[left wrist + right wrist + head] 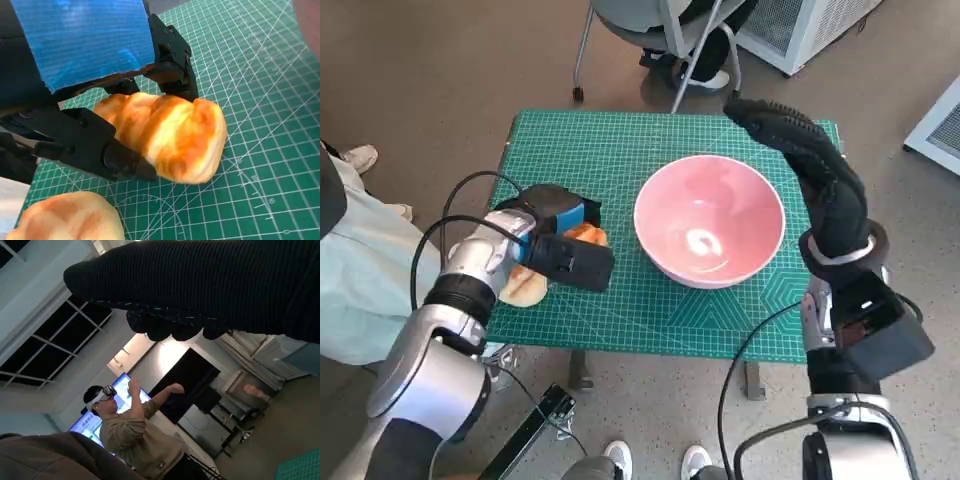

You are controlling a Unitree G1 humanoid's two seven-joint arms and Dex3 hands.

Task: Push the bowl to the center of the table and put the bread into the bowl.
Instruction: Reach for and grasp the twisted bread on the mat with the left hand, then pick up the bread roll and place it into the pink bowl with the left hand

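Observation:
A pink bowl (710,220) stands on the green cutting mat (620,150), a little right of the table's middle. My left hand (552,215) is at the mat's left side and grips a golden bread roll (165,135), whose orange edge shows in the head view as the roll (588,235). Black fingers (90,145) close on the roll from both sides. A second roll (523,287) lies on the mat beside my left wrist, the same roll (70,217) near the left wrist camera. My right hand (800,150) is raised above the mat's right edge beside the bowl, fingers extended, holding nothing.
A chair (660,30) stands beyond the table's far edge. A person's legs (350,260) are at the left, and shoes (655,460) show below the near edge. A person wearing a headset (125,425) appears in the right wrist view. Cables (470,200) loop by my left arm.

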